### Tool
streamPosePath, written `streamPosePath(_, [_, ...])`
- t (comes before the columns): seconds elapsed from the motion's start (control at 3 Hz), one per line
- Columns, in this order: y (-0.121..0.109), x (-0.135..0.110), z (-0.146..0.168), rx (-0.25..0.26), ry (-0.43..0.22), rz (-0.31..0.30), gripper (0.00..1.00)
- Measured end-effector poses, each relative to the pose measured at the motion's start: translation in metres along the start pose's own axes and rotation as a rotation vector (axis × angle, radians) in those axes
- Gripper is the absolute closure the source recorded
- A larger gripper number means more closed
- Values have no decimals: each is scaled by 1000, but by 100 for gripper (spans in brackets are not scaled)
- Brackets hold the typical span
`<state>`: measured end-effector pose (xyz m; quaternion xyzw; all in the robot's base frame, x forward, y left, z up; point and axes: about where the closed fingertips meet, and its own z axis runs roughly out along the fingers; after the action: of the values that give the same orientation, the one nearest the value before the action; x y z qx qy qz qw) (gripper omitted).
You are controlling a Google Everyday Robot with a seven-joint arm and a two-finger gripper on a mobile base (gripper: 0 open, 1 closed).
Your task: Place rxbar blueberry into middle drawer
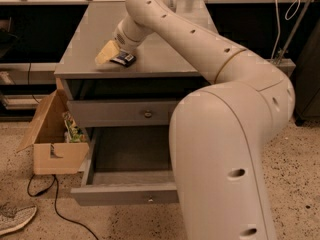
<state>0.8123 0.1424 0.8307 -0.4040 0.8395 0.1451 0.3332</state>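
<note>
Currently, step in hand: grasping. Item: rxbar blueberry (124, 59), flat on the counter (90, 29), just right of the claw (107, 54) and apparently touching it. Claw opening: I cannot tell; no hold evident. I'd square up across the bar's narrow width, close, then lift clear. Middle drawer (125, 194): pulled open, well below the claw.

Pale arm (225, 149): bulky near link fills the foreground, upper link rises away and bends left. Wrist (128, 34) angles down-left, ending in the tan gripper (107, 54), held low, upper left of view.
</note>
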Motion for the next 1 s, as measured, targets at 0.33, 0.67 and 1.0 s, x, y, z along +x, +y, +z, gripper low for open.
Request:
streamPosePath(0.33, [2, 3, 9, -15, 8, 20, 18])
streamPosePath(0.67, [2, 5, 12, -29, 4, 50, 41])
streamPosePath(1.0, [2, 3, 9, -29, 4, 50, 64])
